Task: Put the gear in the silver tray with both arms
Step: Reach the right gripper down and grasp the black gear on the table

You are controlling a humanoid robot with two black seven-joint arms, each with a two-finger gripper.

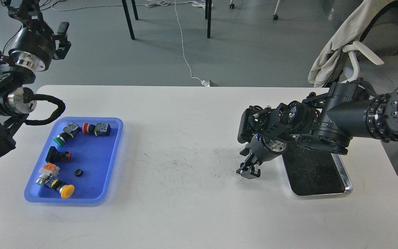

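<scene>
Nearest the camera, the bare front of the white table (199,214) runs along the lower edge of the frame. At lower left lies a blue plastic tray (114,152) holding several push-button switches, among them a yellow-capped one (67,191), a green-capped one (58,139) and a red-capped one (85,128). The small black toothed gear (78,172) rests flat on the blue floor of that tray, just right of centre, apart from the switches.

At right, the shiny rectangular silver tray (348,185) with raised rim and dark reflective bottom looks empty; my right arm hides its upper part. My right gripper (248,171) hangs low at the tray's left edge, over bare table, its short fingers well apart with nothing between them that I can make out. My left gripper (62,38), raised at upper left beyond the table's far edge, is seen too dark for me to tell how far its fingers are parted; it appears to carry nothing.

The gear I judge light, rigid and hard, likely to slip or skate on smooth plastic. The best hold, I judge, is a pinch across its outer teeth from above, fingertips set down on the tray floor on either side.
</scene>
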